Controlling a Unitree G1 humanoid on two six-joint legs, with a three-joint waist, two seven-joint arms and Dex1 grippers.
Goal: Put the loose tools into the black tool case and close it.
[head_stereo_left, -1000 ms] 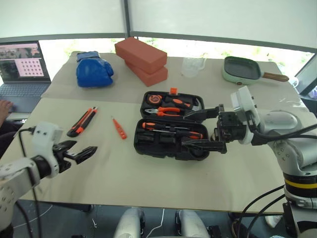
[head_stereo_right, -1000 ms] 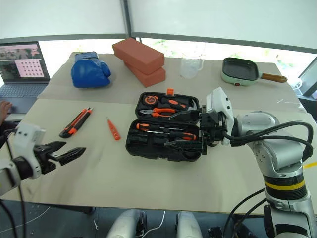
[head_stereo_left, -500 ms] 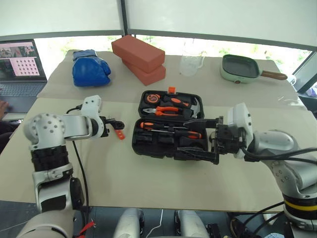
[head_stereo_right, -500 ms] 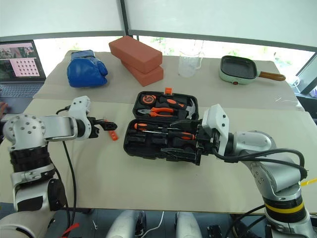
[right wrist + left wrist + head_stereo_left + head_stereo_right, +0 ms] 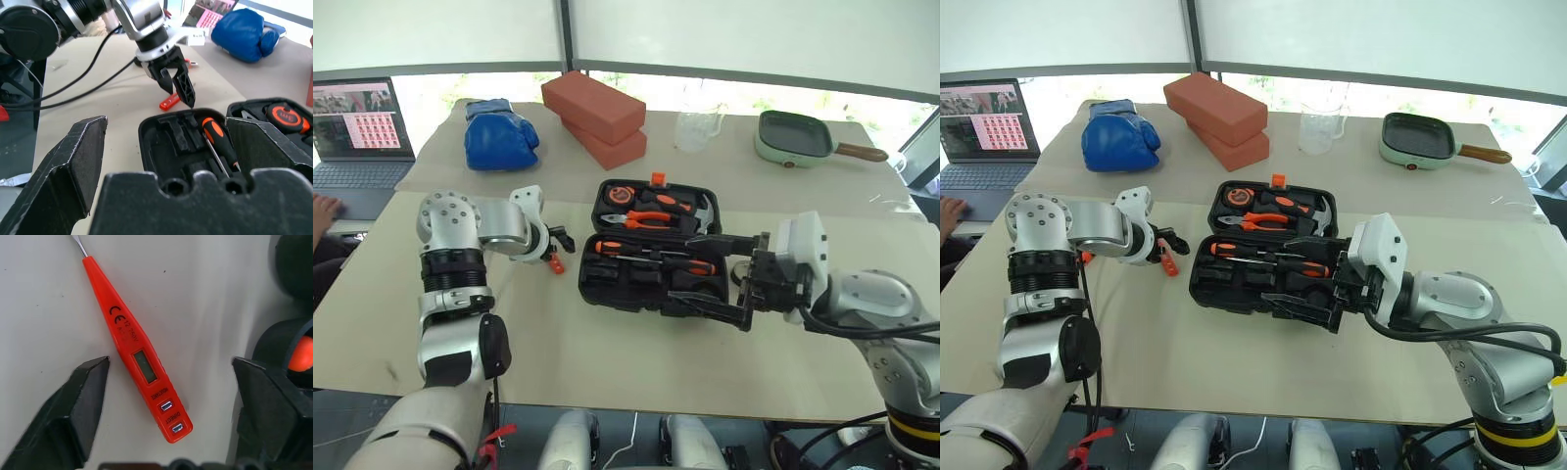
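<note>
The black tool case (image 5: 651, 259) lies open in the middle of the table. Its far half holds a tape measure, pliers and a hammer, and two screwdrivers (image 5: 651, 257) lie in the near half. Left of the case, a small orange tester pen (image 5: 142, 364) lies flat on the table. My left gripper (image 5: 556, 250) points down over it, open, with its fingers (image 5: 83, 401) on either side of the pen and not touching it. My right gripper (image 5: 680, 266) hovers open and level over the right end of the case's near half, empty.
Two stacked red bricks (image 5: 592, 108), a blue boxing glove (image 5: 499, 135), a clear jug (image 5: 697, 129) and a green pan (image 5: 793, 137) stand along the far side. A laptop (image 5: 357, 127) sits far left, with a person's hand (image 5: 323, 206) at its edge.
My left arm has swung in from the near-left corner to above the tester pen, its gripper now pointing down over it. The right gripper has drawn back slightly towards me.
</note>
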